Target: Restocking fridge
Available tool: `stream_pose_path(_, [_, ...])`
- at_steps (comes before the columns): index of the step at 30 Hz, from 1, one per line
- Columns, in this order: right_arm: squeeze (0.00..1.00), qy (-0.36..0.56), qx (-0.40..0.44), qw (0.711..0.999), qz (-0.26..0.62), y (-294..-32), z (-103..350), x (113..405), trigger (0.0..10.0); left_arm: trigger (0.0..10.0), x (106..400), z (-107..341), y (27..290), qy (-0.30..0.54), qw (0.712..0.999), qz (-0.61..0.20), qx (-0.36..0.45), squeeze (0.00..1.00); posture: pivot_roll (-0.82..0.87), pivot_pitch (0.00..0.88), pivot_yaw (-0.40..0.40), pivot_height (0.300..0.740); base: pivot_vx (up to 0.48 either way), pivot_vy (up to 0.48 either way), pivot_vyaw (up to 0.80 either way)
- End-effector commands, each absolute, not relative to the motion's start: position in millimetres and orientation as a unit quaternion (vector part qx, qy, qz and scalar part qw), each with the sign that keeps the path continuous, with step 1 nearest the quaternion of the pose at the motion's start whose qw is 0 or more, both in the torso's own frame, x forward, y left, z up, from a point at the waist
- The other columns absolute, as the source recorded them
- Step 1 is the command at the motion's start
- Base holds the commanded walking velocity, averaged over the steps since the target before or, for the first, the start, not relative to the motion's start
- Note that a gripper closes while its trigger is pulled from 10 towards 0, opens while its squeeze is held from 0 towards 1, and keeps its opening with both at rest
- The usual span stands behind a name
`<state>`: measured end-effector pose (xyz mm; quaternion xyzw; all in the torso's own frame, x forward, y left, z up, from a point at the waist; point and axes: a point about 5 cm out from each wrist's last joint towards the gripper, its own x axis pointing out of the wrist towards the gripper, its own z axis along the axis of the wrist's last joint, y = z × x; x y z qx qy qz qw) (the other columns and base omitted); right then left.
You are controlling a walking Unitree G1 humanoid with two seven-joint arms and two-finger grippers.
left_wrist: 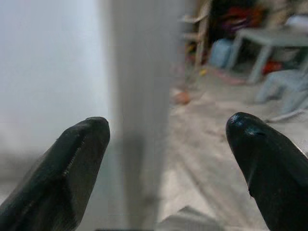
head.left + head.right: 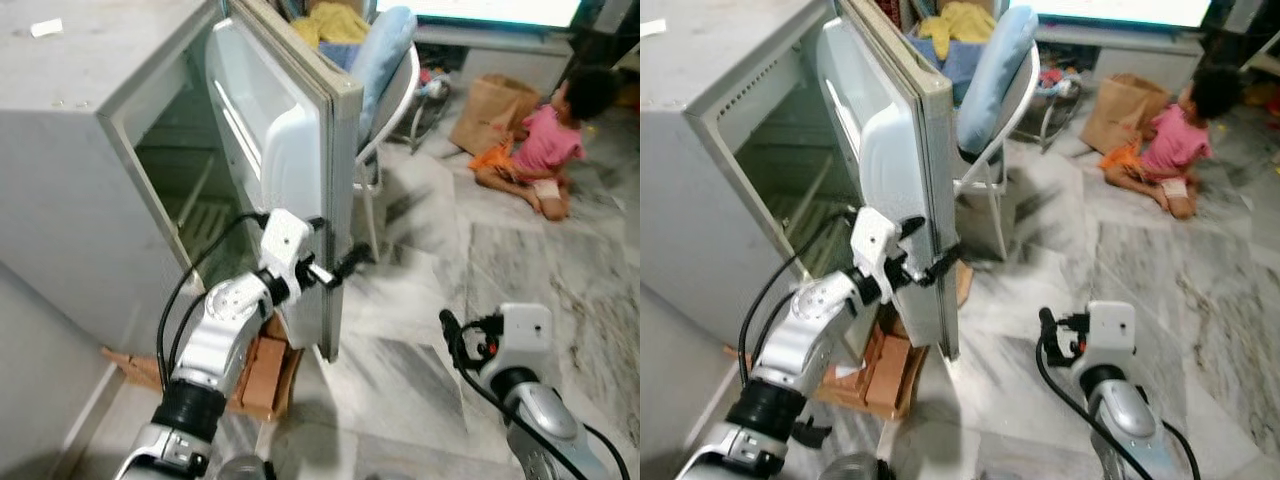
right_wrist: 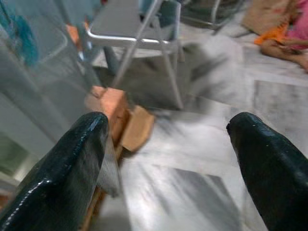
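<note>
Fridge (image 2: 70, 170) at left, interior shelves bare as far as visible. Door (image 2: 300, 150) swung open. Left gripper (image 1: 166, 163) spread wide, fingers straddling door's free edge, not clamped. Cardboard (image 2: 262, 372) on floor under door. Right gripper (image 3: 168, 168) wide, empty, low over floor. Step: opening door. Next: push door wider, then fetch stock.

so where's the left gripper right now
In the left eye view the left gripper is at the free edge of the open fridge door, its fingers apart on either side of that edge, above the cardboard box.
</note>
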<state>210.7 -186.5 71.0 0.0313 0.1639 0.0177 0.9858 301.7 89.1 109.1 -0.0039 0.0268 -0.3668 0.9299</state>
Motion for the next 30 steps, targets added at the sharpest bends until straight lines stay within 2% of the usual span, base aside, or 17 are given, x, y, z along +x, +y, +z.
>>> stream_pose_path(1, [0.00,0.166,0.022,0.986,-0.003,-195.9,70.4,207.0,10.0,10.0,304.1,115.5,77.5,0.013,0.927,-0.376,0.003,0.00,-0.07,0.030,0.005,0.740,0.398,-0.262,0.00])
stream_pose_path(4, [0.00,0.166,0.022,0.986,-0.004,-195.5,70.4,206.7,10.0,10.0,312.2,114.0,82.1,0.016,0.939,-0.343,0.019,0.00,-0.07,0.031,0.007,0.740,0.440,0.000,0.00])
stream_pose_path(8, [0.00,0.165,0.023,0.986,-0.005,-195.4,70.3,206.6,10.0,10.0,316.1,114.8,81.6,0.016,0.939,-0.342,0.018,0.00,-0.07,0.031,0.007,0.740,0.439,0.000,0.00])
stream_pose_path(15, [0.00,0.165,0.024,0.986,-0.005,-194.2,69.6,206.7,10.0,10.0,318.5,124.2,57.5,-0.002,0.926,-0.377,0.011,0.00,-0.07,0.030,0.008,0.740,0.472,0.000,0.00])
stream_pose_path(20, [0.00,0.164,0.023,0.986,-0.010,-195.2,69.3,205.4,10.0,10.0,314.0,125.0,51.9,-0.007,0.922,-0.388,-0.005,0.00,-0.08,0.027,0.014,0.740,0.000,0.000,0.00])
stream_pose_path(24, [0.00,0.165,0.023,0.986,-0.014,-195.8,68.5,204.9,10.0,10.0,304.6,111.4,62.6,0.009,0.918,-0.395,0.011,0.00,-0.07,0.027,0.014,0.740,0.000,0.000,0.00])
stream_pose_path(30, [0.00,0.165,0.023,0.986,-0.011,-194.6,68.0,207.1,10.0,10.0,301.4,106.4,71.2,0.015,0.923,-0.385,0.012,0.00,-0.06,0.028,0.006,0.740,0.158,-0.307,0.00])
